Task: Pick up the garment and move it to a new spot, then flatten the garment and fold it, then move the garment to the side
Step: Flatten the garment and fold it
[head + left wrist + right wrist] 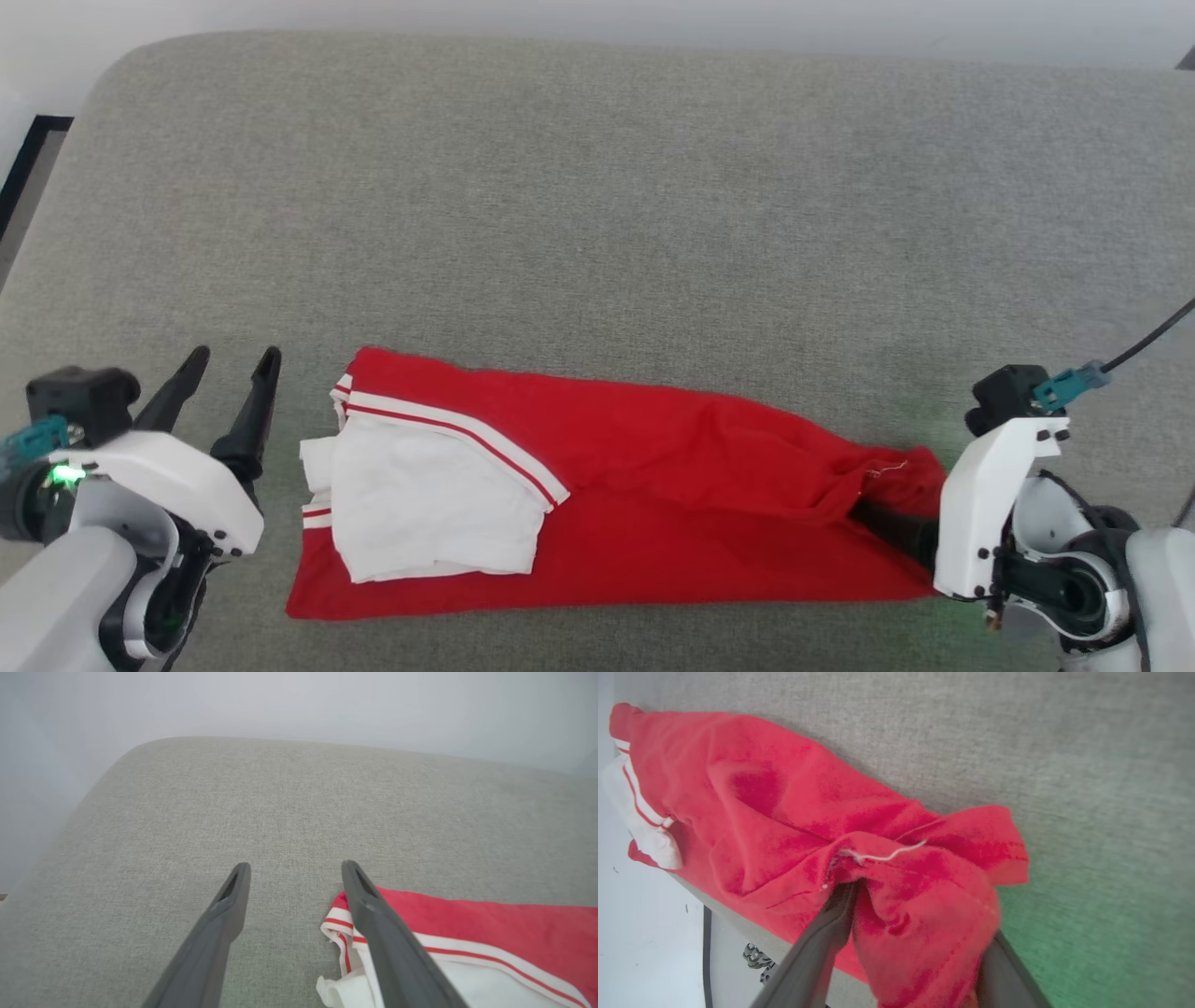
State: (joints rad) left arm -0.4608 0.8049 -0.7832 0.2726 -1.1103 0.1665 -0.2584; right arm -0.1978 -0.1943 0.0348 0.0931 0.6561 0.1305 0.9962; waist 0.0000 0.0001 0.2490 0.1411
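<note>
The garment lies as a long red band across the near part of a grey cushion, its white sleeve with striped trim folded on top at the left end. Just left of that end my left gripper stands open, with nothing between its fingers; in the left wrist view its right finger overlaps the sleeve trim of the garment. My right gripper is at the right end, its jaws wide apart, with the hem of the garment bunched over and between them. One dark finger pokes under the cloth.
The cushion runs far beyond the garment toward a pale wall. Its rounded left corner drops to a dark-framed floor strip. The cushion's near edge lies close under the garment.
</note>
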